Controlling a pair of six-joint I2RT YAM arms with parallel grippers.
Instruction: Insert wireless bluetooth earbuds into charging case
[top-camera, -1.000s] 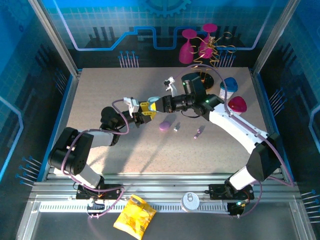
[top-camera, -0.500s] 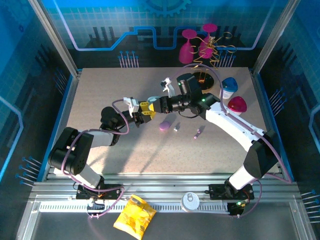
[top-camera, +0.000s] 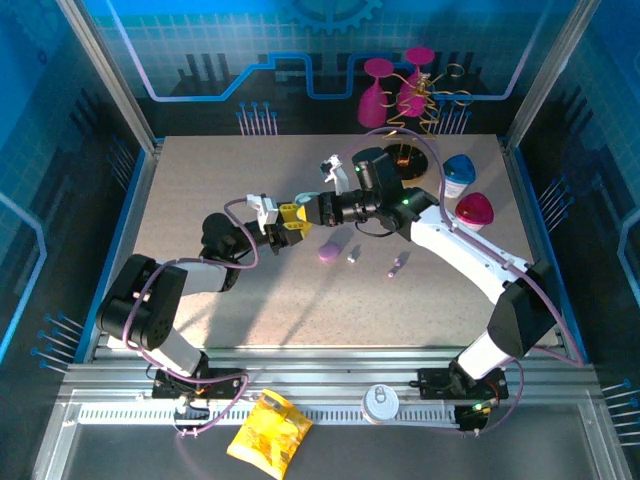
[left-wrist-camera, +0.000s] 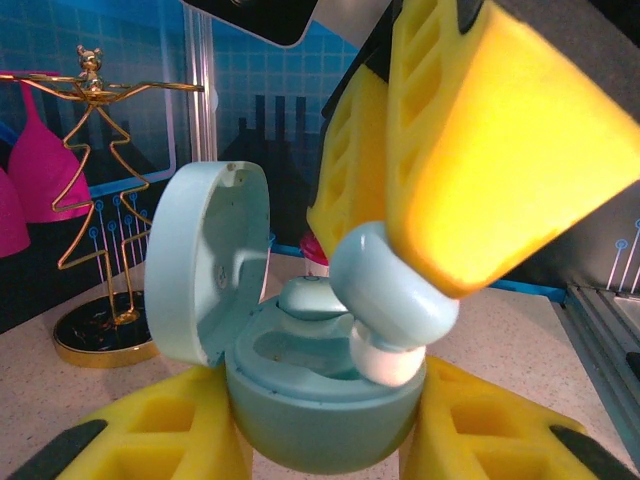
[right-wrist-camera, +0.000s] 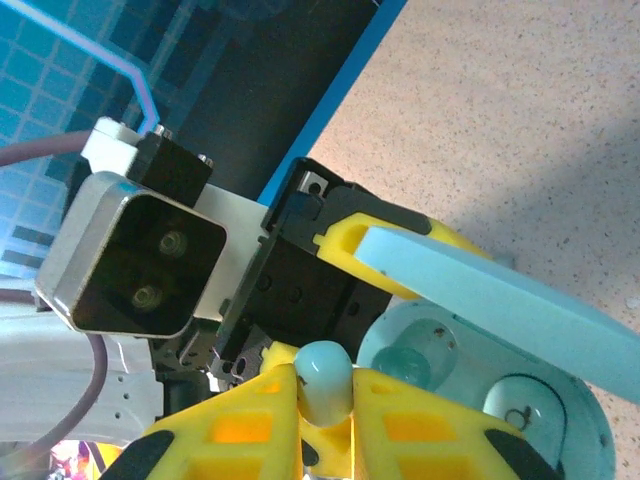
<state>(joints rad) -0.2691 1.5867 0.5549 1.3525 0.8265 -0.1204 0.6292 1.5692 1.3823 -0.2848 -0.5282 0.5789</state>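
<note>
The case (left-wrist-camera: 320, 405) is smooth pale-blue plastic with a soft satin sheen, and its open lid (left-wrist-camera: 205, 265) has the same finish inside. The earbud (left-wrist-camera: 395, 300) is glossier pale-blue plastic that catches a highlight, with a duller whitish tip. The left gripper (left-wrist-camera: 322, 430) and the right gripper (right-wrist-camera: 324, 398) have fingers (left-wrist-camera: 150, 425) of matt yellow plastic, moulded with ribbed hollows. The table (top-camera: 200, 190) looks matt and finely speckled, like stone-effect laminate. The stand (left-wrist-camera: 95, 342) is shiny gold wire on a glossy black base. The rails (top-camera: 320, 372) are brushed metal. The yellow bag (top-camera: 268, 432) is crinkled and glossy, and the can (top-camera: 380, 403) has a metal top.
</note>
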